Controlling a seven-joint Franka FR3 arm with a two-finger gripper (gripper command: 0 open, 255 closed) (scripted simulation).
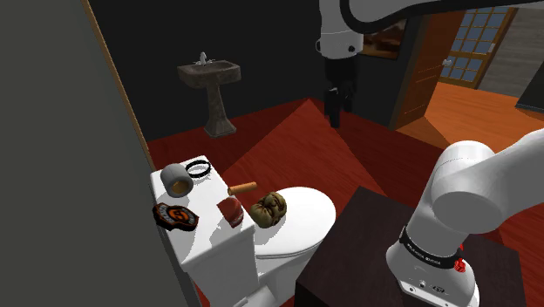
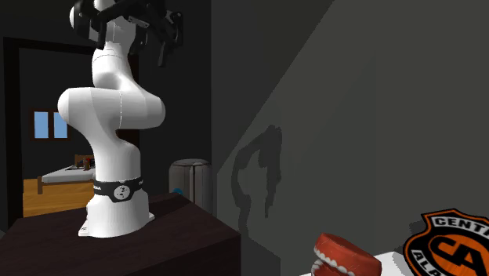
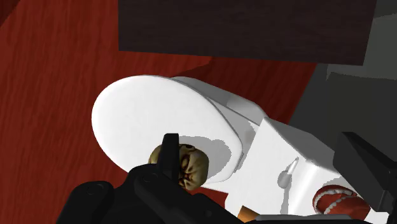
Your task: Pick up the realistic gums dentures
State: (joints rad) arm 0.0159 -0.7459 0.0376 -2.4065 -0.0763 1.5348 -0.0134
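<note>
The dentures (image 1: 231, 210), red gums with white teeth, lie on the white toilet tank (image 1: 205, 234) near its front edge. In the second exterior view the dentures (image 2: 342, 257) sit close to the camera. My black gripper (image 1: 338, 116) hangs high above the red floor, far from the tank, open with nothing in it. In the second exterior view the gripper (image 2: 166, 49) is at the top of the raised arm. In the wrist view the gripper (image 3: 261, 145) has its fingers wide apart, and the dentures (image 3: 337, 203) lie near the right finger (image 3: 366, 167).
Also on the tank are a round cup (image 1: 177, 178), a black ring (image 1: 200, 169), an orange-and-black badge (image 1: 175, 215) and a wooden stick (image 1: 242, 187). A brown wrinkled head rests on the toilet lid (image 1: 305, 214). A pedestal sink (image 1: 209, 74) stands behind. The dark stand (image 1: 366, 253) is beside the toilet.
</note>
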